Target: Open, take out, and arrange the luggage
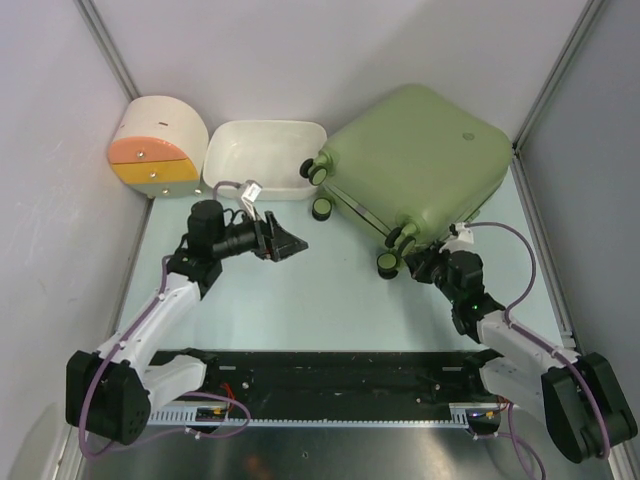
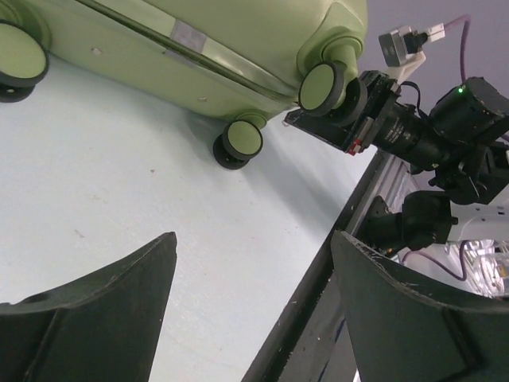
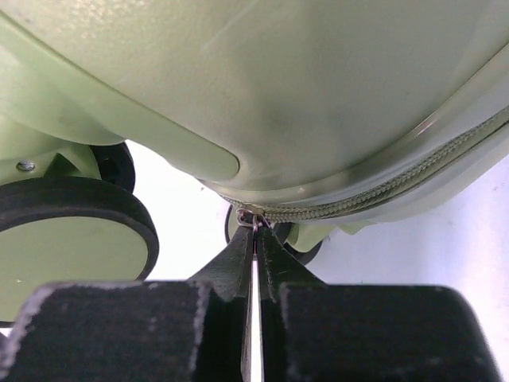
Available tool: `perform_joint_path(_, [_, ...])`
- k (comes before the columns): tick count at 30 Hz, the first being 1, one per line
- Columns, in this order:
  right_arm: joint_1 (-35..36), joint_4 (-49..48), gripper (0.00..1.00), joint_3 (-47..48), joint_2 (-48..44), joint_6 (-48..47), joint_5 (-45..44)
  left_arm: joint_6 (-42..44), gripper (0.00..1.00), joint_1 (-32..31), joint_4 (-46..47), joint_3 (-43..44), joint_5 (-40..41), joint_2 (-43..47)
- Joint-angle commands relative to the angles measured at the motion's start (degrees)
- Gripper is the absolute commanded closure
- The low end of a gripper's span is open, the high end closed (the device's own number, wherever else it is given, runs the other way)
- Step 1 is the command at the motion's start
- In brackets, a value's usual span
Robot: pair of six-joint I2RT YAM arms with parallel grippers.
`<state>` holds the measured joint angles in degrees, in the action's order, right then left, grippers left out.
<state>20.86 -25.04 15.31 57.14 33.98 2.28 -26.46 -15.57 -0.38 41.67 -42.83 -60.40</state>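
R gripper (image 3: 256,235) nips zip (image 3: 350,205); olive luggage (image 1: 420,150) closed.

Pale table (image 1: 300,300) is carrying three items along its far side: cream drawer box (image 1: 158,145) left, white tub (image 1: 262,125) centre, green luggage (image 1: 420,150) lying flat right.
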Motion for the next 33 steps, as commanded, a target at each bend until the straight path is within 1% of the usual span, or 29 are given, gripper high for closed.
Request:
perform_joint_path(1, [-0.30, 2.53, 1.00, 0.33, -4.41, -1.54, -6.57, 1.76, 0.18, -2.97, 2.67, 2.80, -0.50, -1.82])
perform_joint_path(5, [0.40, 6.21, 1.00, 1.30, -5.90, -2.25, -8.61, 2.20, 0.18, -6.92, 3.63, 4.73, 3.79, -3.05])
perform_joint_path(6, [0.93, 7.10, 1.00, 1.91, -6.17, -3.12, -9.40, 2.20, 0.18, -9.28, 3.81, 5.69, 5.28, -2.88])
perform_joint_path(7, [1.46, 8.06, 1.00, 3.13, -6.26, -3.56, -11.14, 2.29, 0.18, -10.60, 4.33, 6.14, 9.30, -2.71])
perform_joint_path(8, [1.98, 9.90, 1.00, 3.67, -6.17, -3.91, -11.94, 2.81, 0.18, -12.10, 4.60, 6.66, 11.52, -2.44])
perform_joint_path(9, [2.08, 10.70, 1.00, 4.11, -5.99, -4.27, -12.74, 2.99, 0.17, -15.33, 4.60, 8.06, 13.98, -2.70])
perform_joint_path(10, [2.16, 11.49, 1.00, 4.98, -5.38, -4.79, -14.31, 2.90, 0.16, -16.76, 4.95, 8.86, 18.09, -2.96])
perform_joint_path(11, [2.25, 12.98, 1.00, 5.34, -4.94, -4.71, -15.02, 2.90, 0.15, -18.42, 4.95, 9.82, 19.70, -3.66])
perform_joint_path(12, [2.25, 13.52, 1.00, 5.69, -4.76, -4.80, -15.55, 2.99, 0.14, -21.75, 4.95, 11.57, 21.37, -5.67])
perform_joint_path(14, [2.25, 13.96, 1.00, 5.70, -5.20, -4.36, -15.64, 3.95, 0.14, -25.02, 4.95, 13.25, 24.96, -8.05])
perform_joint_path(15, [2.34, 13.96, 1.00, 5.70, -5.38, -4.44, -15.38, 4.39, 0.14, -27.82, 4.95, 14.91, 25.60, -10.41])
perform_joint_path(18, [2.34, 14.75, 1.00, 5.87, -5.90, -4.71, -15.73, 7.03, 0.12, -32.66, 4.95, 18.60, 29.37, -13.94])
perform_joint_path(19, [2.25, 15.01, 1.00, 5.87, -5.99, -4.88, -15.99, 8.08, 0.12, -33.64, 4.95, 19.93, 30.25, -16.91])
perform_joint_path(23, [2.34, 15.98, 1.00, 5.87, -6.26, -4.97, -16.43, 12.12, 0.07, -36.63, 4.16, 25.29, 33.86, -22.82])
perform_joint_path(25, [2.43, 15.90, 1.00, 5.87, -6.17, -4.97, -16.61, 13.01, 0.06, -38.30, 3.29, 28.28, 36.93, -25.71])
perform_joint_path(27, [2.34, 16.33, 1.00, 6.31, -5.65, -4.62, -17.66, 13.71, 0.06, -40.05, 3.02, 30.57, 40.61, -27.48])
perform_joint_path(30, [2.25, 17.83, 1.00, 7.01, -5.20, -4.62, -17.93, 14.50, 0.08, -41.37, 2.05, 33.38, 42.56, -31.52])
perform_joint_path(31, [2.34, 18.00, 1.00, 7.19, -5.20, -4.80, -17.93, 14.77, 0.09, -41.64, 1.62, 34.08, 44.83, -32.49])
perform_joint_path(33, [2.34, 18.36, 1.00, 7.54, -5.03, -4.88, -18.10, 14.51, 0.10, -41.82, 0.83, 36.46, 45.29, -35.39])
